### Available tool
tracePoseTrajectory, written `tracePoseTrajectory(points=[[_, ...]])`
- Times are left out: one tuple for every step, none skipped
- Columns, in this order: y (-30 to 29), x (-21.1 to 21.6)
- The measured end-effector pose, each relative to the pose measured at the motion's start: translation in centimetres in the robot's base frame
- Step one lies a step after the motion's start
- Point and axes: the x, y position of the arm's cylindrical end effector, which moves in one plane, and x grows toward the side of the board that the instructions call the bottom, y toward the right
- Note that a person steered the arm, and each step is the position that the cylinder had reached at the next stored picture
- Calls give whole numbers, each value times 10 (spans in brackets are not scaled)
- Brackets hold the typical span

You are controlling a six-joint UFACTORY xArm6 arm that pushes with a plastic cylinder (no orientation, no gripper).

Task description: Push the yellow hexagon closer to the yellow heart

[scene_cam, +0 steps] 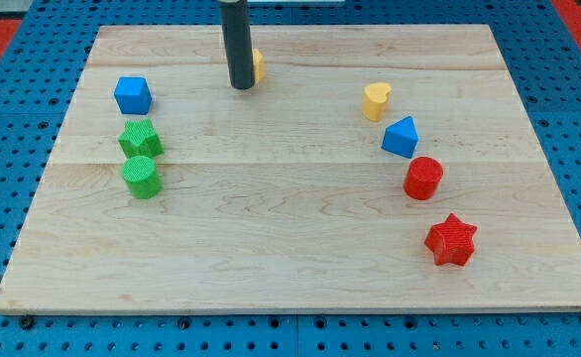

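Note:
The yellow hexagon (258,65) lies near the view's top, left of centre, mostly hidden behind my rod. My tip (242,86) rests on the board touching the hexagon's left and lower side. The yellow heart (376,100) sits to the view's right of the hexagon, well apart from it.
A blue cube (132,95), a green star (140,139) and a green cylinder (141,177) stand in a column at the view's left. A blue triangle (401,137), a red cylinder (423,178) and a red star (451,240) run down the right, below the heart. The wooden board (290,248) lies on a blue pegboard.

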Motion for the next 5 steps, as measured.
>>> tracePoseTrajectory(points=[[-44,4],[-24,-41],[22,-39],[81,-2],[79,22]])
